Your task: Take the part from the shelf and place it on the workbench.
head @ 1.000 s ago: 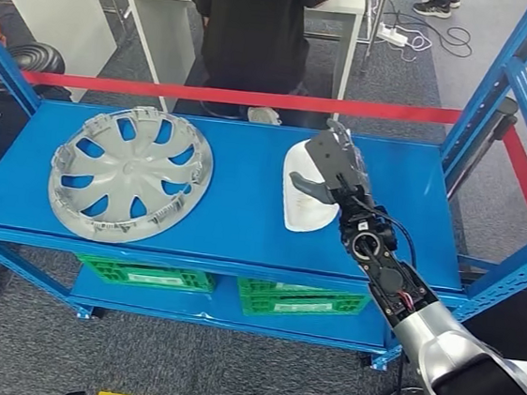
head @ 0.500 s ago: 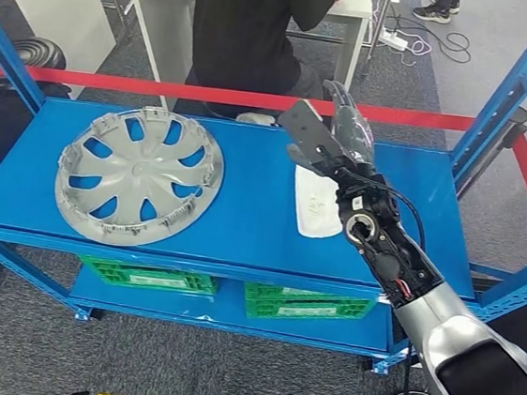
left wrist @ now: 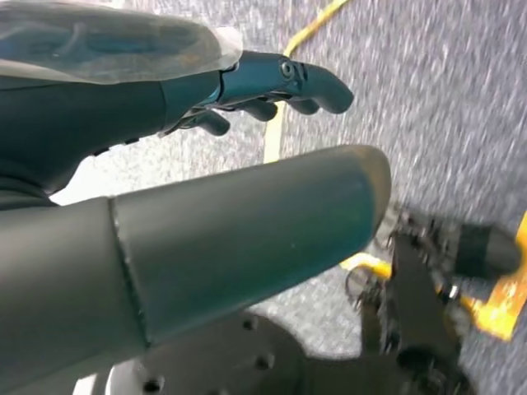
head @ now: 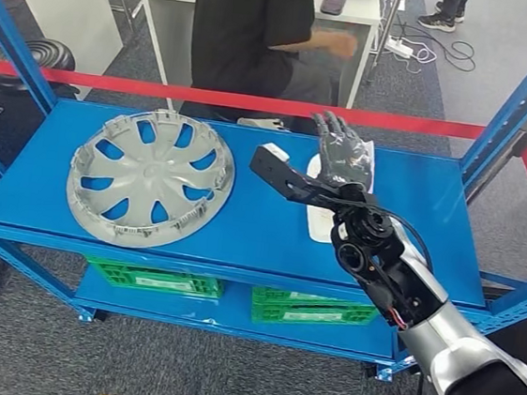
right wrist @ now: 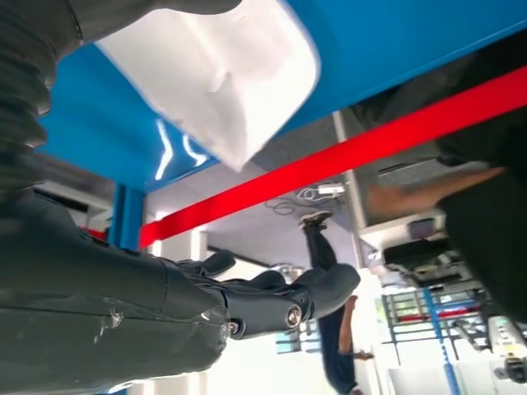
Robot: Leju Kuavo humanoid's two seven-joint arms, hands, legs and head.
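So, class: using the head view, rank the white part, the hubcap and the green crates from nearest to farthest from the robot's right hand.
1. White part: on the blue shelf, directly beneath the right hand.
2. Green crates: on the lower shelf, below the hand.
3. Hubcap: at the shelf's left end, farthest.

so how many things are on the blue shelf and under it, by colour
silver: 1, the hubcap on the top shelf
white: 1, the part under the right hand
green: 2, the crates on the lower level
total: 4
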